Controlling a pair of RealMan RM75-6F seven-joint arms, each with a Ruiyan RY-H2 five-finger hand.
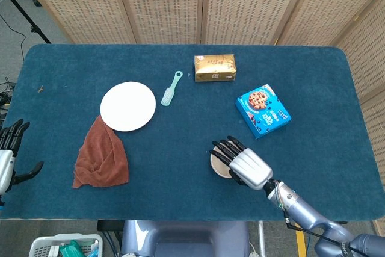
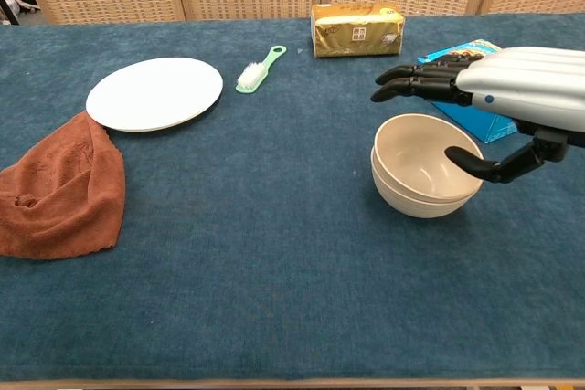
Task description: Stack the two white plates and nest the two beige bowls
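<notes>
Two beige bowls (image 2: 425,166) sit nested on the blue tablecloth at the front right. In the head view my right hand covers most of the bowls (image 1: 217,164). That right hand (image 2: 498,89) (image 1: 243,165) hovers above the bowls with fingers stretched out and thumb apart, holding nothing. A white plate (image 2: 154,93) (image 1: 127,106) lies at the left; I cannot tell whether a second plate lies under it. My left hand (image 1: 8,151) hangs off the table's left edge, fingers spread and empty.
A brown cloth (image 2: 57,185) touches the plate's near edge. A green brush (image 2: 259,69) lies to the right of the plate. A gold packet (image 2: 356,29) stands at the back. A blue cookie box (image 1: 262,111) lies just beyond the bowls, behind my right hand.
</notes>
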